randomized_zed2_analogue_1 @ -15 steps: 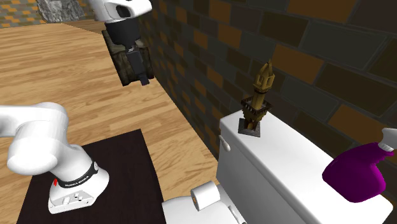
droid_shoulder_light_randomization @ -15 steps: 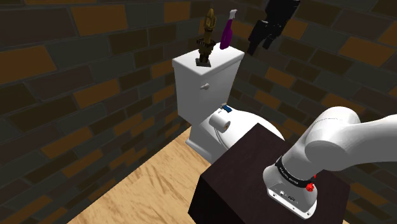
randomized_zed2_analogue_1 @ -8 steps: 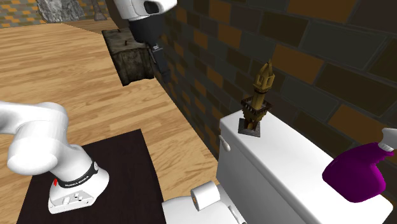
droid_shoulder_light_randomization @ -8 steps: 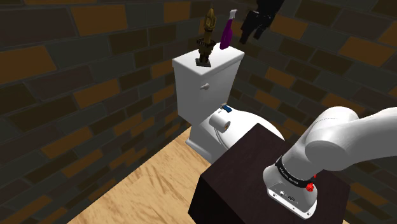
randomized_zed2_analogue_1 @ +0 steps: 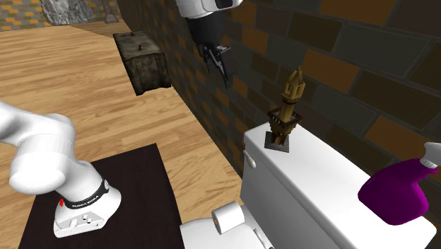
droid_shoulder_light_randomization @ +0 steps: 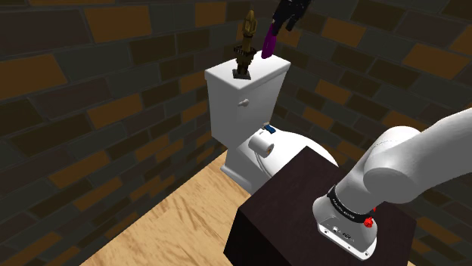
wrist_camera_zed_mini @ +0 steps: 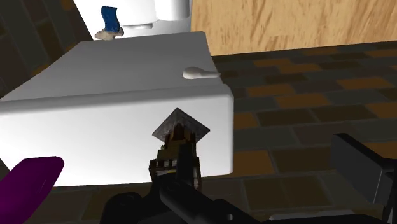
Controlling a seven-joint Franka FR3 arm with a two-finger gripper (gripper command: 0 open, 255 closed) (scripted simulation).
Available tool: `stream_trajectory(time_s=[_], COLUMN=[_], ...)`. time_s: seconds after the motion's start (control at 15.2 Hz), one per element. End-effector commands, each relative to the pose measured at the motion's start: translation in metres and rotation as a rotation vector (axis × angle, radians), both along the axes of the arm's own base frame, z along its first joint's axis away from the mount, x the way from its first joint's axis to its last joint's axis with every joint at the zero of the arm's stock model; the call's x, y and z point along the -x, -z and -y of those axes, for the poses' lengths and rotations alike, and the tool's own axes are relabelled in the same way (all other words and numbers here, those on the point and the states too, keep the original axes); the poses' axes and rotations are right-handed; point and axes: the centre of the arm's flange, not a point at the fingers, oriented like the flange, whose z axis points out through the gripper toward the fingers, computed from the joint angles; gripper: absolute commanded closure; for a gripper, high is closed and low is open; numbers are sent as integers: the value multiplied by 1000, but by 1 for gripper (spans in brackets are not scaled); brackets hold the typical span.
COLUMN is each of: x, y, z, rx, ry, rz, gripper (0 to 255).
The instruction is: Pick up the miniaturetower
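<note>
Gripper (randomized_zed2_analogue_1: 219,61) on the move: over the last 1 second it has swung away from the wooden floor side and across to the brick wall, and now it hangs high, close to the miniaturetower (randomized_zed2_analogue_1: 285,113) in the second exterior view. Its 2 fingers stand wide apart with nothing in them, plain in the wrist view, where the gripper (wrist_camera_zed_mini: 254,168) looks down on the white toilet tank (wrist_camera_zed_mini: 127,121). The tower (wrist_camera_zed_mini: 178,153) shows there right under 1 finger instead of in the gap, so I judge the line-up isn't finished. In the shoulder view the gripper (droid_shoulder_light_randomization: 286,19) sits over the top of the purple spray bottle (droid_shoulder_light_randomization: 268,44), though the second exterior view puts that bottle (randomized_zed2_analogue_1: 396,191) well apart, at the tank's far end. The brown tower (droid_shoulder_light_randomization: 245,45) hasn't budged: upright on its dark square base, on the tank lid (droid_shoulder_light_randomization: 261,66) near the end above the flush handle (droid_shoulder_light_randomization: 243,100). So that's the approach nearly done. What's left, by my read, is a sideways shift to centre the spire between the fingers, then a descent. It's tall and slim, so a clipped top could tip it over.
</note>
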Motion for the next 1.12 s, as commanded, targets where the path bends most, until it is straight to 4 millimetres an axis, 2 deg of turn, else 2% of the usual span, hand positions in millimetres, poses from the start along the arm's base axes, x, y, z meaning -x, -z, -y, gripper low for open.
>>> stream_trajectory(time_s=[0.0,0.92,1.06], x=[-21,-175,-176], y=[-5,-44,-39], z=[11,78,78], rx=[-2,-22,-23], ry=[-21,-158,-159], rz=[17,130,131], gripper=[0,0,0])
